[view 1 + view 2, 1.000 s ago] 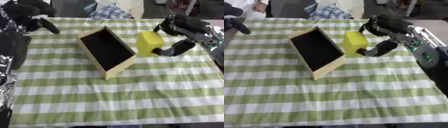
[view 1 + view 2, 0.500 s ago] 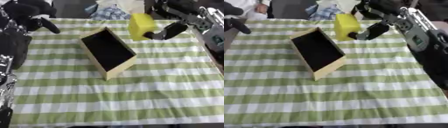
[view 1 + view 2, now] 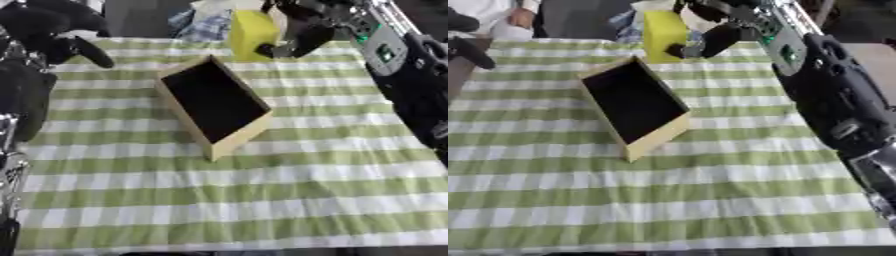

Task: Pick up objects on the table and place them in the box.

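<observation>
Right hand [image 3: 302,30] at 1 o'clock, fingers curled around yellow block [image 3: 252,34], held above the table's far edge, beyond the box [image 3: 214,106]. Box open, dark inside, centre-left on green checked cloth [image 3: 289,185]. Left hand [image 3: 52,27] at 10 o'clock, fingers open, empty.

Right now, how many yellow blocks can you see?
1. The yellow block is up in the right hand, above the table's far edge, just beyond the box. The box looks empty.
</observation>
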### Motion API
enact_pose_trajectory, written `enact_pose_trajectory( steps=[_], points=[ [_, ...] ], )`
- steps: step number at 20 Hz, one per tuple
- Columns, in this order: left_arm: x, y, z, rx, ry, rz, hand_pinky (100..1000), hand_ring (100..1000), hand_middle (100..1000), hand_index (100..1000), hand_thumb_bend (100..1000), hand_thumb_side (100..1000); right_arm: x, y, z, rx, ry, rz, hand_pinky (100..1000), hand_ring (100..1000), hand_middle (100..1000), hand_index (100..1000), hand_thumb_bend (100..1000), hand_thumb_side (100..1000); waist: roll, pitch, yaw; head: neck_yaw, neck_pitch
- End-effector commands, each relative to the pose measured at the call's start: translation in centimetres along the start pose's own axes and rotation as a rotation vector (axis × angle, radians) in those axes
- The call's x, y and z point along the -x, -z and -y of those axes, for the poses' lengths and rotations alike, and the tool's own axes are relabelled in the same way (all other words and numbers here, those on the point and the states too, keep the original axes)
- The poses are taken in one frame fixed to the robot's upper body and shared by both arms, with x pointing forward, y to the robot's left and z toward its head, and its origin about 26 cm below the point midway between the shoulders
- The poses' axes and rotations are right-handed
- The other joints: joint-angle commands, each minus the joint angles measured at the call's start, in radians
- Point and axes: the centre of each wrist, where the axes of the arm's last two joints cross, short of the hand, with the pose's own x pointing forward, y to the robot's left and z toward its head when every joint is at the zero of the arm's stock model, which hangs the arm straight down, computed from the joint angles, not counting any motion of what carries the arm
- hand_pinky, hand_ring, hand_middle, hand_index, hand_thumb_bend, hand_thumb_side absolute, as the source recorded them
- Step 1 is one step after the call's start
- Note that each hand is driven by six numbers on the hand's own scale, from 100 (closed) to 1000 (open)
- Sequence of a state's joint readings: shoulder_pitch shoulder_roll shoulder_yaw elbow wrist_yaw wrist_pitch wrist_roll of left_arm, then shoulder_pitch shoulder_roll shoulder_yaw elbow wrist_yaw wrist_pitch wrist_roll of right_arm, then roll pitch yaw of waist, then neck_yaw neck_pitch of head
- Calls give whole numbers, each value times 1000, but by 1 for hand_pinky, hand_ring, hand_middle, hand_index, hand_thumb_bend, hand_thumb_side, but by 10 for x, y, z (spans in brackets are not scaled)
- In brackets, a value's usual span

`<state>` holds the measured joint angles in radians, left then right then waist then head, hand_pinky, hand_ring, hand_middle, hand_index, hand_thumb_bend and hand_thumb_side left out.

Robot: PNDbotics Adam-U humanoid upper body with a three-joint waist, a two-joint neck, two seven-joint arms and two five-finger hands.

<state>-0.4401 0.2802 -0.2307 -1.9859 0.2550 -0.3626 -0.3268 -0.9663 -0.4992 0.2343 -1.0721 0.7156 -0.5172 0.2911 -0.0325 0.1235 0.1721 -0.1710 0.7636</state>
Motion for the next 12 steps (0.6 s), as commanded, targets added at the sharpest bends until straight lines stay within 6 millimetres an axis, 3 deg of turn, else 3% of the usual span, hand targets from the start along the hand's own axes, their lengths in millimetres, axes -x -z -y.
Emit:
enact_pose_trajectory(
  steps=[1,12],
  points=[
    [-5,5,-3,6,12,21,608,800,747,787,100,604,0,10,7,6,-14,5,100,177,160,467,376,600,2,-12,3,-8,6],
    [-6,10,-4,-35,4,50,614,800,748,789,100,588,-12,39,-29,-71,43,1,100,189,163,471,369,607,3,-5,23,-25,6]
  ],
)
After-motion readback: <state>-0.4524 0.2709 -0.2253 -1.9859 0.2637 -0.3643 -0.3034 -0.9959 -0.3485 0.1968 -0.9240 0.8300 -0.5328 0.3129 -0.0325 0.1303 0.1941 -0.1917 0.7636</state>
